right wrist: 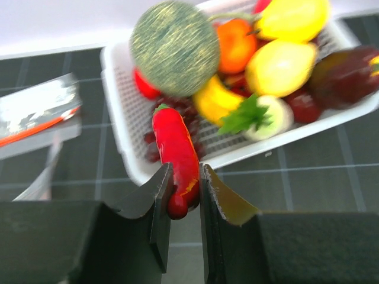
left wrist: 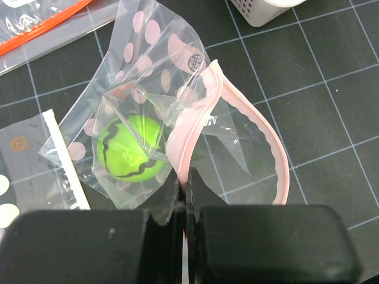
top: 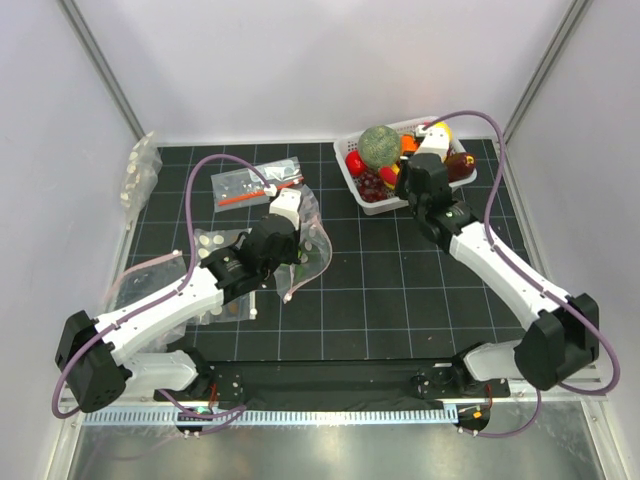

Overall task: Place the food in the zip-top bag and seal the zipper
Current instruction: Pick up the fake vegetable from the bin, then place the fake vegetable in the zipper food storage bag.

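The zip-top bag [left wrist: 160, 65], clear with pale dots, lies on the black mat with its mouth gaping; a green round fruit [left wrist: 127, 148] sits inside it. My left gripper [left wrist: 185, 177] is shut on the middle of one side of the pink zipper [left wrist: 278, 160]. My right gripper [right wrist: 185, 183] is shut on the lower end of a long red chili [right wrist: 174, 148], which hangs over the front rim of the white basket [right wrist: 237, 151]. More food lies in the basket, including a yellow lemon [right wrist: 281, 65] and a whitish piece [right wrist: 272, 115]. From above, the bag [top: 315, 245] is left of centre.
A clear bag with an orange-red stick [top: 255, 185] lies behind the left arm. More dotted bags [top: 215, 245] lie under that arm, and others by the left wall [top: 140, 175]. A large striped green melon [right wrist: 172, 47] and a dark eggplant [right wrist: 349, 74] fill the basket [top: 380, 205].
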